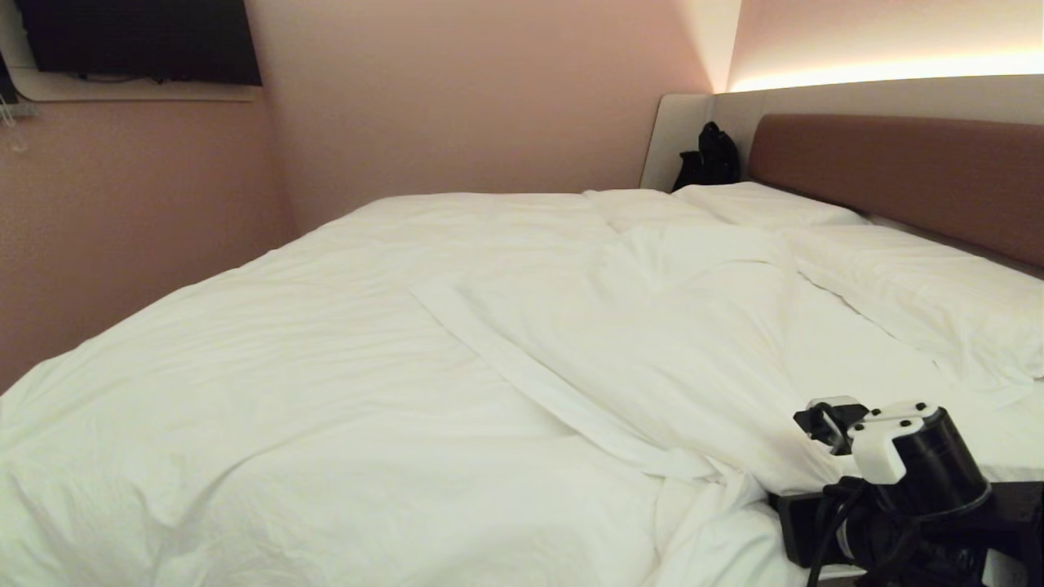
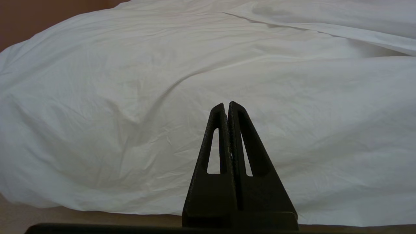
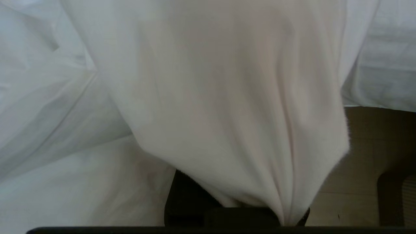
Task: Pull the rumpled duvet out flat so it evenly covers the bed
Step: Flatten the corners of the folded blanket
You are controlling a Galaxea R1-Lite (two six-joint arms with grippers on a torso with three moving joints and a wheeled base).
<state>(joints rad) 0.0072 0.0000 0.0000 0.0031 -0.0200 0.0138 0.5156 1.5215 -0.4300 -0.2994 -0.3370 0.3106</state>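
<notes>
The white puffy duvet (image 1: 342,383) covers most of the bed (image 1: 897,171). One corner is folded back in a diagonal band (image 1: 538,383), leaving bare sheet (image 1: 864,359) below the pillows. My right arm (image 1: 905,456) is at the bed's near edge, its fingers hidden under duvet cloth. In the right wrist view my right gripper (image 3: 240,216) is shut on a bunch of the duvet (image 3: 227,97), which drapes over the jaws. My left gripper (image 2: 227,105) is shut and empty, a little way from the duvet's hanging side (image 2: 130,97).
Two flat white pillows (image 1: 930,293) (image 1: 767,205) lie by the reddish-brown headboard. A black bag (image 1: 710,155) sits in the far corner. A dark screen (image 1: 139,37) hangs on the pink wall at the left. Beige floor (image 3: 360,169) shows beside the bed.
</notes>
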